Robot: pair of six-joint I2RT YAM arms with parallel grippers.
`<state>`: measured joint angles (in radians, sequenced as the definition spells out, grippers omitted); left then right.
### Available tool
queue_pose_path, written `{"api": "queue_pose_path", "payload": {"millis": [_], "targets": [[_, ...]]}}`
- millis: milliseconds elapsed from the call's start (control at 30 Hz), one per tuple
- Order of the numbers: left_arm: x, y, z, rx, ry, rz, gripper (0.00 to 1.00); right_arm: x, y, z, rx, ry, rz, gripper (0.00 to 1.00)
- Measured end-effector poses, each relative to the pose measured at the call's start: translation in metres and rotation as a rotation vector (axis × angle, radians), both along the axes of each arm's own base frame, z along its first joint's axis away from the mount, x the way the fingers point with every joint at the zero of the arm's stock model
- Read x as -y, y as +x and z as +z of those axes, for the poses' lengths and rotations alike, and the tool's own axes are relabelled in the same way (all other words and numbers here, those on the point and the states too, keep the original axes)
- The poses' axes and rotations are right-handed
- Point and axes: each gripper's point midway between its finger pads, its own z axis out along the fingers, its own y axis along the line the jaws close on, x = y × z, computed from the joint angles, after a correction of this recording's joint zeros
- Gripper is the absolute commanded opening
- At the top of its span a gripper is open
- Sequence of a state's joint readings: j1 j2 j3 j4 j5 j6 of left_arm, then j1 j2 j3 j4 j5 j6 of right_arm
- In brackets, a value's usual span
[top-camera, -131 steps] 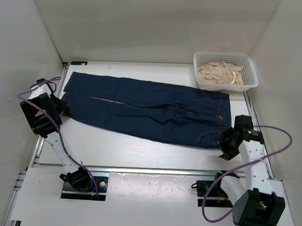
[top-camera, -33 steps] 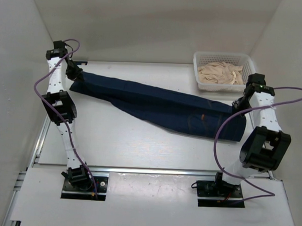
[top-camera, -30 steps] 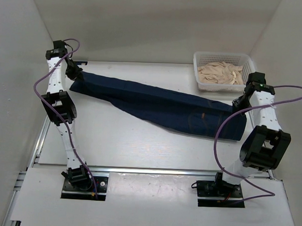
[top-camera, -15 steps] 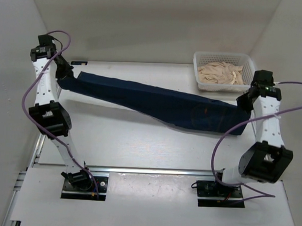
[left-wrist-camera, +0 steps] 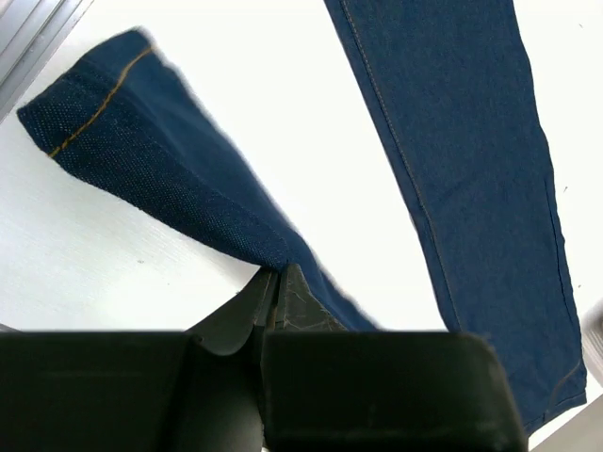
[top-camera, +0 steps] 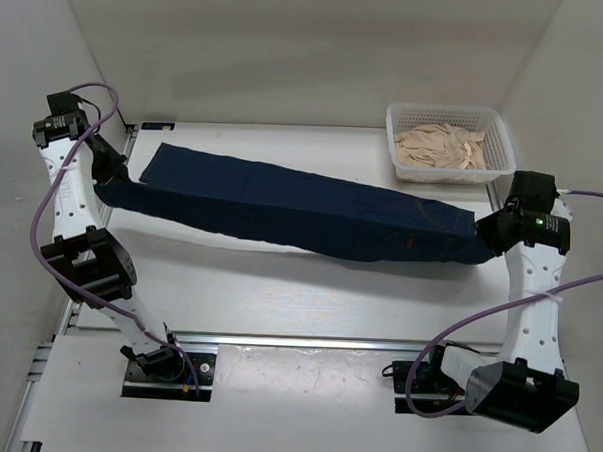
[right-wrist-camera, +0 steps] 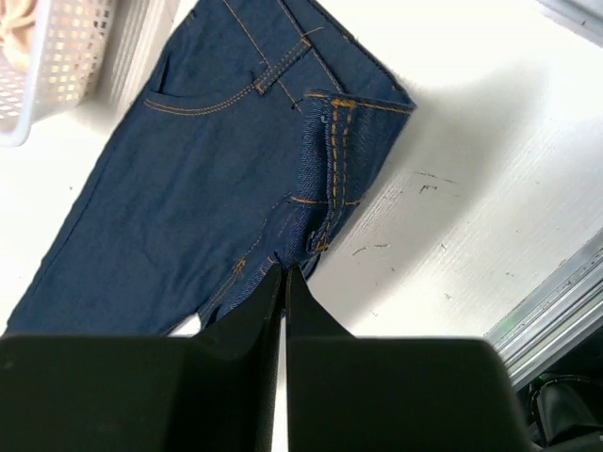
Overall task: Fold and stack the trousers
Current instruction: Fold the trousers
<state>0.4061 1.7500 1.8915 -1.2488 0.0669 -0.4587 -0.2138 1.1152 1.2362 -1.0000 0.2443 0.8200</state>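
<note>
The trousers (top-camera: pixel 302 211), dark navy jeans folded lengthwise, hang stretched in a band across the table between both arms. My left gripper (top-camera: pixel 111 183) is shut on the leg-hem end at the left; in the left wrist view its fingertips (left-wrist-camera: pixel 275 275) pinch the denim fold (left-wrist-camera: pixel 179 202), with the rest of the leg (left-wrist-camera: pixel 471 169) lying beyond. My right gripper (top-camera: pixel 481 237) is shut on the waistband end at the right; in the right wrist view its tips (right-wrist-camera: pixel 284 271) pinch the edge by the orange-stitched seam (right-wrist-camera: pixel 334 165).
A white mesh basket (top-camera: pixel 498 160) holding beige cloth (top-camera: pixel 440 147) stands at the back right, just beyond the waistband end. White walls enclose the table on three sides. Metal rails run along the near edge (top-camera: pixel 306 341) and left edge.
Both arms have risen and moved toward the far side, pulling the jeans taut and straighter. The left end moved left and forward; the right end moved up and right, closer to the basket.
</note>
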Motion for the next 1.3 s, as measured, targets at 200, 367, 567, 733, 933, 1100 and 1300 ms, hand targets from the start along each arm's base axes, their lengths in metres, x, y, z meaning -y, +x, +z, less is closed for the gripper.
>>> {"api": "queue_pose_path", "payload": {"millis": [200,367,567,733,933,1100,1300], "targets": [[0.001,0.007,0.008,0.015,-0.002,-0.017,0.1,0.002,-0.002,0.002,0.003,-0.011,-0.004,0.0],[0.012,0.056,0.017,0.069,0.001,-0.084,0.1,0.006,0.015,-0.015,-0.074,0.004,-0.007,0.0],[0.022,0.11,-0.03,0.024,-0.044,-0.133,0.1,0.013,0.051,-0.036,-0.145,0.017,-0.008,0.0],[0.024,0.12,-0.074,-0.057,-0.084,-0.125,0.1,0.018,0.081,-0.05,-0.181,0.024,-0.008,0.0],[0.024,0.127,-0.069,-0.034,-0.087,-0.121,0.1,0.021,0.102,-0.058,-0.198,0.016,-0.006,0.0],[0.024,0.124,-0.064,-0.029,-0.073,-0.125,0.1,0.022,0.107,-0.059,-0.198,0.013,-0.006,0.0],[0.023,0.104,-0.053,-0.044,-0.04,-0.126,0.1,0.023,0.107,-0.059,-0.199,0.007,-0.008,0.0]]}}
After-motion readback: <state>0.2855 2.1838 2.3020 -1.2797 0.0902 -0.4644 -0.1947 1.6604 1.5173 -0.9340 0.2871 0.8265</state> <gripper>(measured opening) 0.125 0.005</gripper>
